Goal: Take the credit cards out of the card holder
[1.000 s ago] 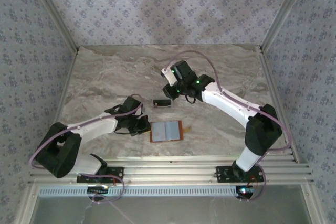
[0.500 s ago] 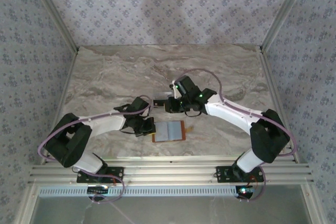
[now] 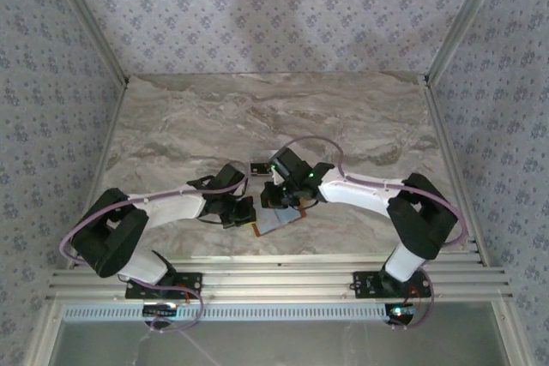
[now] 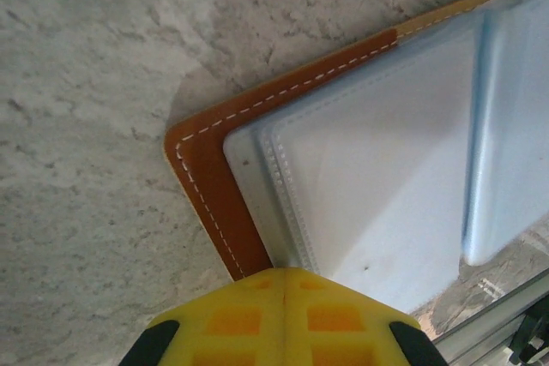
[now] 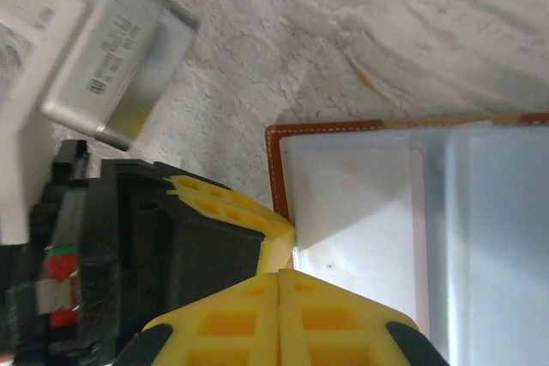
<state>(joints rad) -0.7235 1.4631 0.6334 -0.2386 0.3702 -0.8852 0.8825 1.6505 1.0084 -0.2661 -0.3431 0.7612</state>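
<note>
Down near the front edge of the marble table [image 3: 171, 126], the open card holder [image 4: 369, 186] lies flat, grey-blue inside up, long axis running left-right. The left gripper [image 4: 283, 285] is pressed together, tips touching its left end; the right gripper is closing above it.

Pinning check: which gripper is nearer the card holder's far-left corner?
Left. The left gripper sits on the card holder's left edge near that corner; the right gripper is still up above the card holder.
</note>
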